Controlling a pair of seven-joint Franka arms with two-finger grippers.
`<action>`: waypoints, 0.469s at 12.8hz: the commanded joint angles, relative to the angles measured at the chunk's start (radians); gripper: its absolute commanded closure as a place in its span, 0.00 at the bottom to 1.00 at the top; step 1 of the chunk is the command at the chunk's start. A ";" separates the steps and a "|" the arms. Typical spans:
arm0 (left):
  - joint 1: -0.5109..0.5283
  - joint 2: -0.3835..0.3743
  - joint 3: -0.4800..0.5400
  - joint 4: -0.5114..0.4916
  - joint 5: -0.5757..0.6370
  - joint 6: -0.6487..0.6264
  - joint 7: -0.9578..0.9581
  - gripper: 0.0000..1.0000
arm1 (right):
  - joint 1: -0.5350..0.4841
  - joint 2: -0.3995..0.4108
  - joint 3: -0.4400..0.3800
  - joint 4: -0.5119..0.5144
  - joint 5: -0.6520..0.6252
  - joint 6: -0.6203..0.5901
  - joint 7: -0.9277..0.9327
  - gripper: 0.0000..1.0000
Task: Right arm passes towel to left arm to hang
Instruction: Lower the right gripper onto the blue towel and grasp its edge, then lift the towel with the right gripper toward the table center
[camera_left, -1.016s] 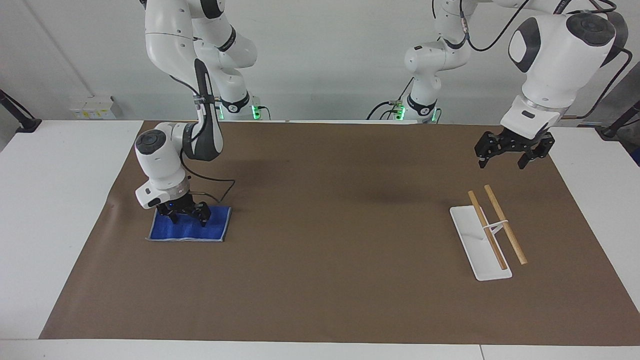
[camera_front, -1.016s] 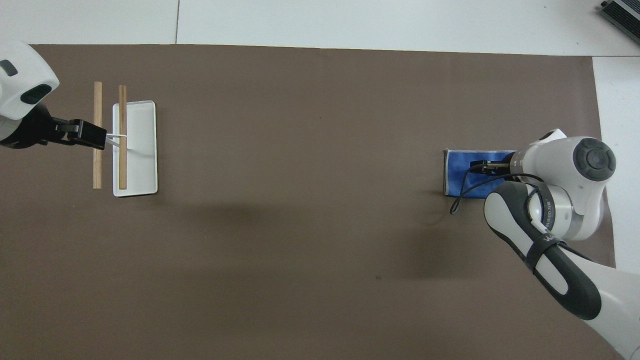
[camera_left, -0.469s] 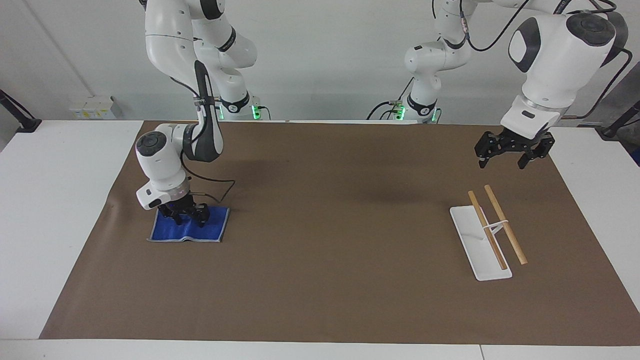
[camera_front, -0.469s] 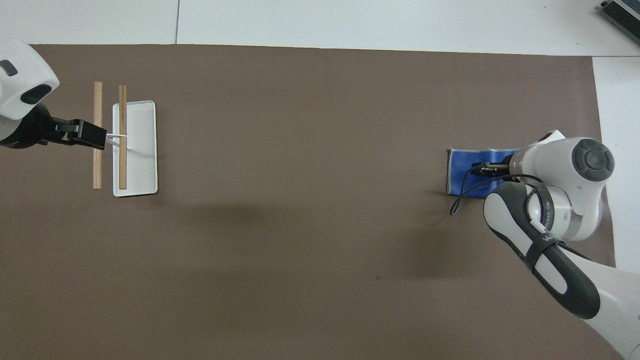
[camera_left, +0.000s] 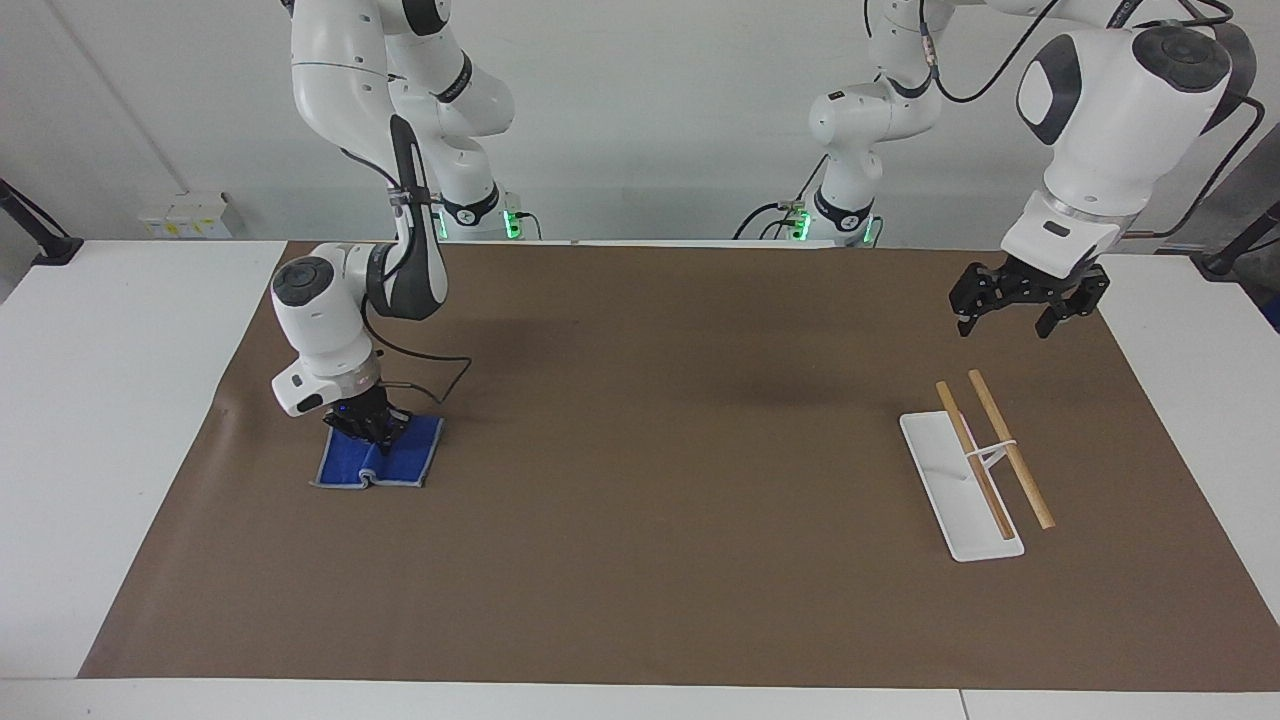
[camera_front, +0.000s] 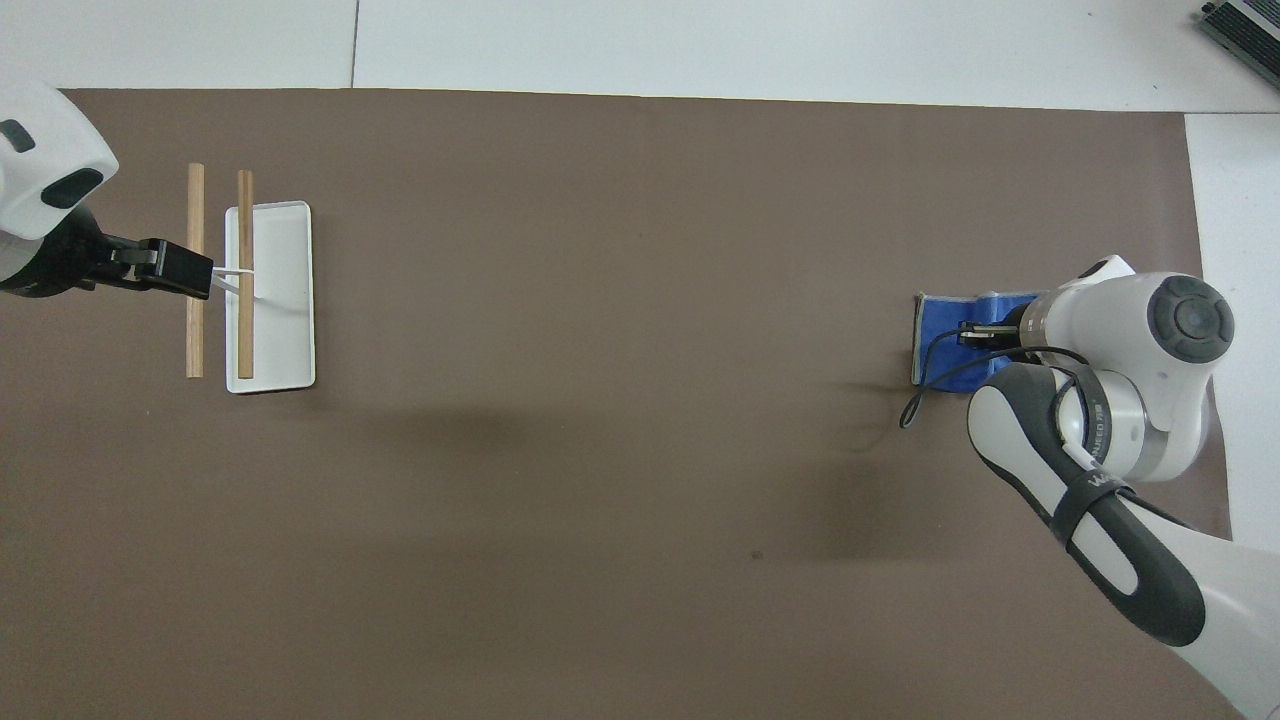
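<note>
The blue towel (camera_left: 385, 459) lies on the brown mat toward the right arm's end of the table, bunched up in the middle; it also shows in the overhead view (camera_front: 940, 340). My right gripper (camera_left: 367, 428) is down on the towel with its fingers shut, pinching the cloth's middle into a fold; in the overhead view (camera_front: 975, 333) the arm hides part of the towel. My left gripper (camera_left: 1017, 305) is open and empty, held in the air over the mat near the rack, and waits; in the overhead view (camera_front: 185, 272) it overlaps the rack's rods.
The white tray-based rack (camera_left: 950, 500) with two wooden rods (camera_left: 1010, 448) stands toward the left arm's end of the table; it also shows in the overhead view (camera_front: 285, 300). The brown mat (camera_left: 660, 470) covers most of the white table.
The right gripper's fingers have closed on the towel, drawing the cloth together so it looks narrower and bunched. The left arm has not moved.
</note>
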 joint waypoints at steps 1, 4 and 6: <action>0.013 -0.033 -0.003 -0.037 -0.008 0.020 0.012 0.00 | -0.006 -0.037 0.029 -0.002 0.008 -0.017 -0.018 1.00; 0.013 -0.033 -0.003 -0.037 -0.008 0.020 0.012 0.00 | -0.005 -0.100 0.104 0.004 0.010 -0.043 -0.017 1.00; 0.013 -0.033 -0.003 -0.037 -0.008 0.020 0.012 0.00 | -0.006 -0.111 0.161 0.068 0.035 -0.100 -0.005 1.00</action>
